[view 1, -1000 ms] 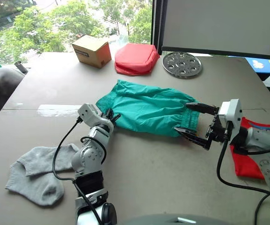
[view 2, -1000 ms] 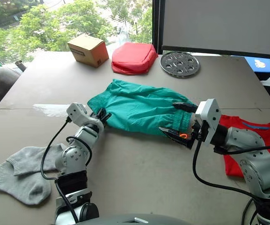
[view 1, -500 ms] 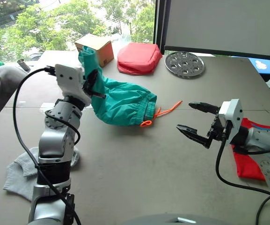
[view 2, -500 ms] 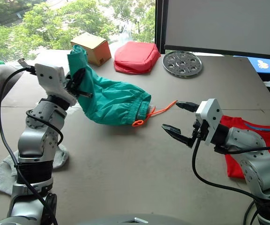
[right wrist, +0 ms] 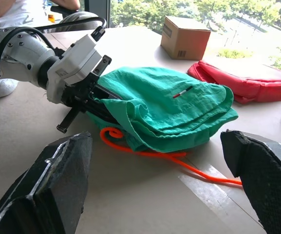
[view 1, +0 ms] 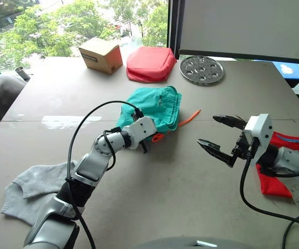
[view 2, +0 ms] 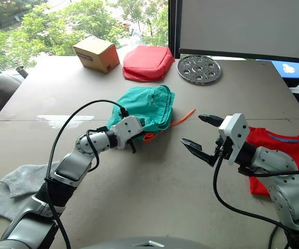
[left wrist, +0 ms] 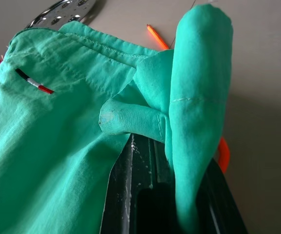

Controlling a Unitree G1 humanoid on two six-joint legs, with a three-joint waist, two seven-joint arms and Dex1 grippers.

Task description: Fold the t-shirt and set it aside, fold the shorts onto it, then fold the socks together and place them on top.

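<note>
Teal shorts pinched in left fingers; right fingers spread, holding nothing

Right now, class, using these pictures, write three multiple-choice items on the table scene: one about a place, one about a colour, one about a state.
1. Where do the socks lie?
A. at the robot's left near edge of the table
B. on the shorts
C. beside the metal disc

2. What colour is the drawstring of the shorts?
A. white
B. orange
C. black

3. How is the right hand?
A. shut on the t-shirt
B. shut on the drawstring
C. open, holding nothing

Answers: 1 A, the grey pair lies near the left arm's base, apart from the shorts. 2 B, an orange cord trails from the folded teal cloth. 3 C, its fingers are spread above bare table, with the t-shirt beside that arm.
</note>
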